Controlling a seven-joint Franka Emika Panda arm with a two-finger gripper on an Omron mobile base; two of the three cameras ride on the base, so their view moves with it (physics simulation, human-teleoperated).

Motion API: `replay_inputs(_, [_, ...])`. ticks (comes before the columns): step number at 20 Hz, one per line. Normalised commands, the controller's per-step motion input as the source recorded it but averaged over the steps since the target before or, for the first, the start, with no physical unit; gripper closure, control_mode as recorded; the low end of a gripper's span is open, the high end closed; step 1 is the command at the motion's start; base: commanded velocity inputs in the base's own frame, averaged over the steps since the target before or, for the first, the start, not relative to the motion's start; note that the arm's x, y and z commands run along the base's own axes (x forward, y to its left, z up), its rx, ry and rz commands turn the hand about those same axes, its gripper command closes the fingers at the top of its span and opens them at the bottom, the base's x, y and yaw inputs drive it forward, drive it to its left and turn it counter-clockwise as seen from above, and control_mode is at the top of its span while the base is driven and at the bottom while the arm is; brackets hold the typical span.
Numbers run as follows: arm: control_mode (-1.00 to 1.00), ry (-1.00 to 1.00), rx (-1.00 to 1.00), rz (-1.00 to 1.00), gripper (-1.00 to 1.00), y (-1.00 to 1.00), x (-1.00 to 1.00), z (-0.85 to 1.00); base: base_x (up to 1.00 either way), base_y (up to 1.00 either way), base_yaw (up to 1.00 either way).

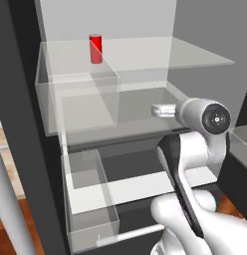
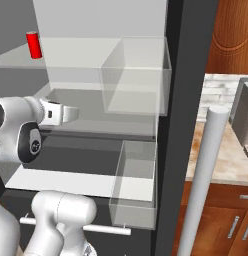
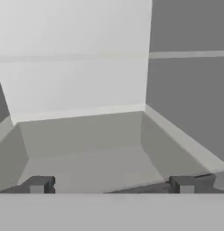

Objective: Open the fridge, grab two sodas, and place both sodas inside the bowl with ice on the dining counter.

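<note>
The fridge (image 1: 23,124) stands open, with a white interior, clear shelves and bins. A red soda (image 1: 96,48) stands upright on the top glass shelf, at the upper left of the right base view (image 2: 33,45). My gripper (image 1: 156,110) reaches into the shelf space one level below the can and to its right (image 2: 73,114). It is open, its two dark fingertips (image 3: 39,185) spread wide with nothing between them. Ahead of it lie the bare shelf floor and the white back wall. The bowl and the dining counter are out of view.
A clear bin (image 1: 78,102) hangs under the top shelf, and a second clear bin (image 1: 90,199) sits lower. A white bar handle (image 2: 206,175) stands close on the right. Behind it is a marble counter (image 2: 216,150) on wood cabinets.
</note>
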Motion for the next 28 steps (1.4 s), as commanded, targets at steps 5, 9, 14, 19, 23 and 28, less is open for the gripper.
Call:
replay_inputs(5, [-1.00,-0.18,0.00,0.30,-1.00,0.32,0.29,0.63,0.00,0.00,0.00])
replay_inputs(9, [-1.00,-0.11,-0.02,0.11,-1.00,0.47,0.00,0.94,0.00,0.00,0.00])
replay_inputs(14, [-1.00,-0.11,-0.07,0.01,-1.00,0.32,-0.03,0.92,0.00,0.00,0.00])
replay_inputs(19, [-1.00,-0.07,-0.02,0.00,-1.00,0.12,-0.11,0.28,0.00,0.00,0.00])
replay_inputs(23, [-1.00,-0.13,0.00,0.00,-1.00,0.18,-0.20,0.08,0.00,0.00,0.00])
replay_inputs(28, [-1.00,-0.01,0.01,0.02,-1.00,0.29,0.00,0.08,0.00,0.00,0.00])
